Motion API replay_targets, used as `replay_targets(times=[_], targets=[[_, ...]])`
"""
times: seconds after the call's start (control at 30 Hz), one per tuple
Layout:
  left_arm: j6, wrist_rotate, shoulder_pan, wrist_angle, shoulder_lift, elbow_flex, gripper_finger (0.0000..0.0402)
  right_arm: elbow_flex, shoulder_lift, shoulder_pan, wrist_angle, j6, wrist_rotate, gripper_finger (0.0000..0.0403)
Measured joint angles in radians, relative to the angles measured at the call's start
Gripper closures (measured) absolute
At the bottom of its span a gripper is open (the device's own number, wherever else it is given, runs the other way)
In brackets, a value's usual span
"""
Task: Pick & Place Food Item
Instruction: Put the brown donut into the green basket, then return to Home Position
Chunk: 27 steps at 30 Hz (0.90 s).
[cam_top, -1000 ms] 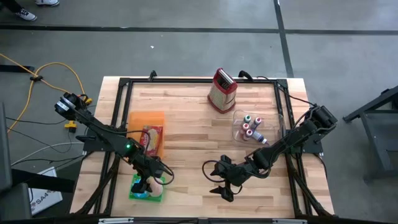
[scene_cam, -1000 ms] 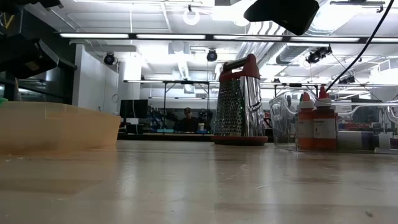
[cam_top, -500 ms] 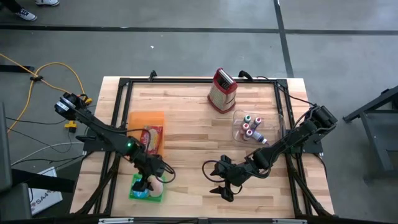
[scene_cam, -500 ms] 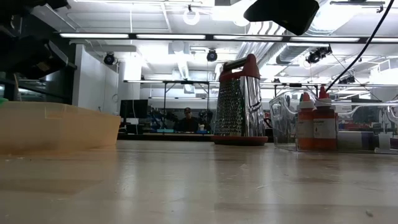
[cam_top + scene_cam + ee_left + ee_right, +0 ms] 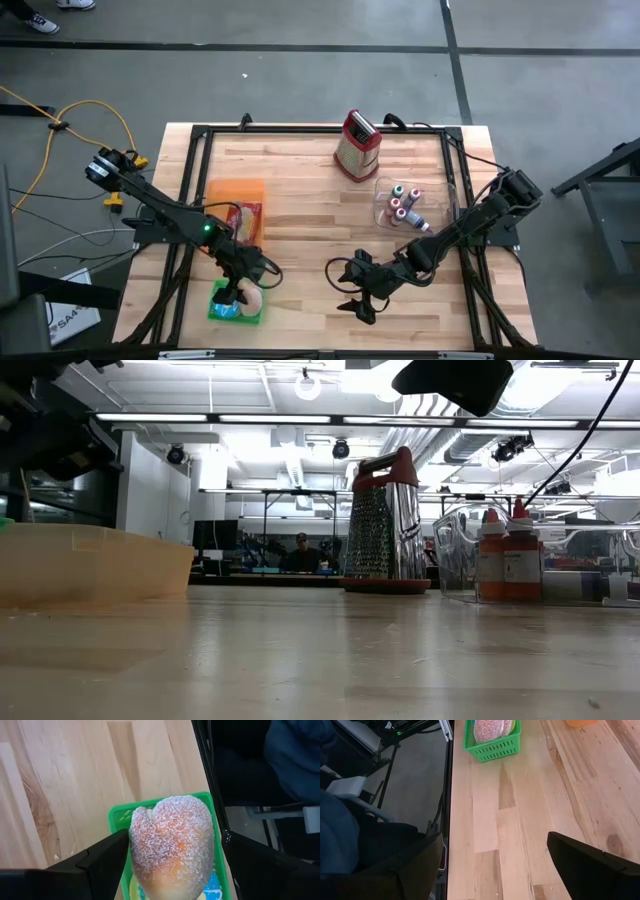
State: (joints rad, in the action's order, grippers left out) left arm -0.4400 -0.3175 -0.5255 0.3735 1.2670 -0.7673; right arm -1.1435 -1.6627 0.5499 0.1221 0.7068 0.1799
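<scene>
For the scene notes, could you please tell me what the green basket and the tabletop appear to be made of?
The green basket looks like moulded plastic: a uniform bright green with slotted lattice walls and a slight sheen. The tabletop looks like jointed wooden planks, pale, with visible grain and seams; the finish seems slightly glossy.

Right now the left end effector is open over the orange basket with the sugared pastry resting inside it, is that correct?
Not quite: the basket is green, not orange, as the left wrist view shows. The rest stands: the left end effector is open over it and the sugared pastry rests inside.
</scene>
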Motion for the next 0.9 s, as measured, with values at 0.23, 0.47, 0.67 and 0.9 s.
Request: replay_targets(times=[0.23, 0.47, 0.67, 0.9], targets=[[0.0, 0.008, -0.002, 0.008, -0.027, 0.0, 0.0091, 0.0, 0.0, 0.0, -0.003, 0.0, 0.0, 0.0055], [0.049, 0.008, -0.003, 0.01, -0.054, 0.0, 0.0091, 0.0, 0.0, 0.0, -0.004, 0.0, 0.0, 0.0055], [0.085, 0.035, 0.009, 0.011, -0.108, 0.0, 0.0091, 0.0, 0.0, 0.0, -0.003, 0.0, 0.0, 0.0055], [0.112, 0.072, 0.039, 0.014, -0.229, 0.0, 0.0091, 0.0, 0.0, 0.0, -0.003, 0.0, 0.0, 0.0055]])
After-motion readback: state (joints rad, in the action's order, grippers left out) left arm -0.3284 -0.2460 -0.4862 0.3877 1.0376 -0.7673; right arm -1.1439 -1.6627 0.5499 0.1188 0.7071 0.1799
